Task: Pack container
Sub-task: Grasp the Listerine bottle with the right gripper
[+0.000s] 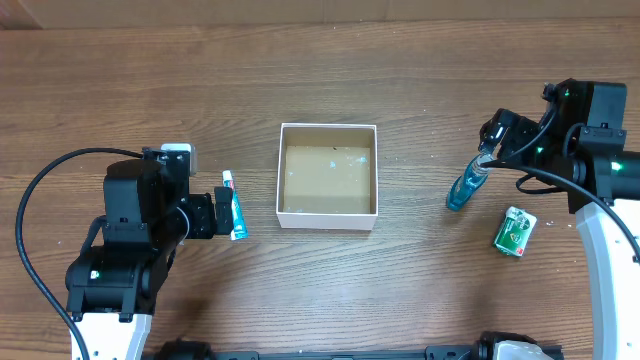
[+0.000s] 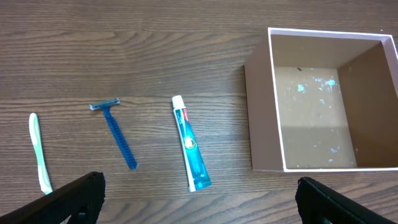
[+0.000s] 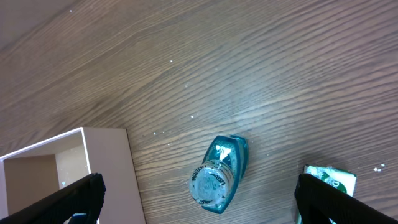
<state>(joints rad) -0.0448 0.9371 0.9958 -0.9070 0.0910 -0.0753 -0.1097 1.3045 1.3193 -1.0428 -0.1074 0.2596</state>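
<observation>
Nothing is packed yet: the container [image 1: 328, 178] stands empty, out past one finger of each gripper. The left gripper [image 2: 200, 198] and right gripper [image 3: 199, 196] are spread wide, and nothing is held. A toothpaste tube [image 2: 190, 144] is framed beneath the left jaws and a blue bottle [image 3: 217, 173] beneath the right. A first pick is judged to be still to come. Next, a descent and a closing around one item are called for.
</observation>
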